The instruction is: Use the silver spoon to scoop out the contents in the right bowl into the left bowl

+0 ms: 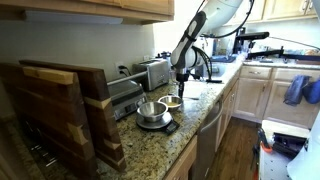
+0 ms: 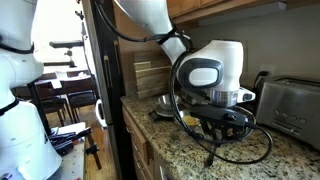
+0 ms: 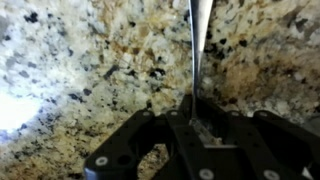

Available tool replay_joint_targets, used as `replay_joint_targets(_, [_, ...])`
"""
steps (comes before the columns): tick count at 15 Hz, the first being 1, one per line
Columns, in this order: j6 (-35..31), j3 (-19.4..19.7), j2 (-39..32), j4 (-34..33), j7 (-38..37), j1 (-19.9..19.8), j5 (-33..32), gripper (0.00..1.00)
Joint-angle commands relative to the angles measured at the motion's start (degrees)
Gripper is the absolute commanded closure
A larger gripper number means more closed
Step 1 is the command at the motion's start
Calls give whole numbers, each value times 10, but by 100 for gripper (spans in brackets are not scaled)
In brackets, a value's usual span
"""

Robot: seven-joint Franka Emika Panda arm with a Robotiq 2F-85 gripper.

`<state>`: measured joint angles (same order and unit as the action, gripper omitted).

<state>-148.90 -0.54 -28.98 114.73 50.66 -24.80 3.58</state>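
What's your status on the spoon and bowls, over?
Gripper shut on silver spoon handle, over granite counter. Right bowl beside left bowl, spoon in neither. Nothing seen blocking.

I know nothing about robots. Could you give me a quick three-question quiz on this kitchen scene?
1. True or false: in the wrist view, the silver spoon shows against bare countertop.
2. The countertop is: A wood; B speckled stone; C plain white.
3. Fill in: the gripper pinches the spoon's ____.
Key: 1 true; 2 B; 3 handle.
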Motion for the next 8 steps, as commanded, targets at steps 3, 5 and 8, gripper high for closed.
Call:
replay_joint_targets(3, [22,6,4,6,-3,0,20,92])
replay_joint_targets(5, [27,7,12,7,-5,-3,24,92])
replay_joint_targets(8, [51,-3,28,11,14,-16,43,92])
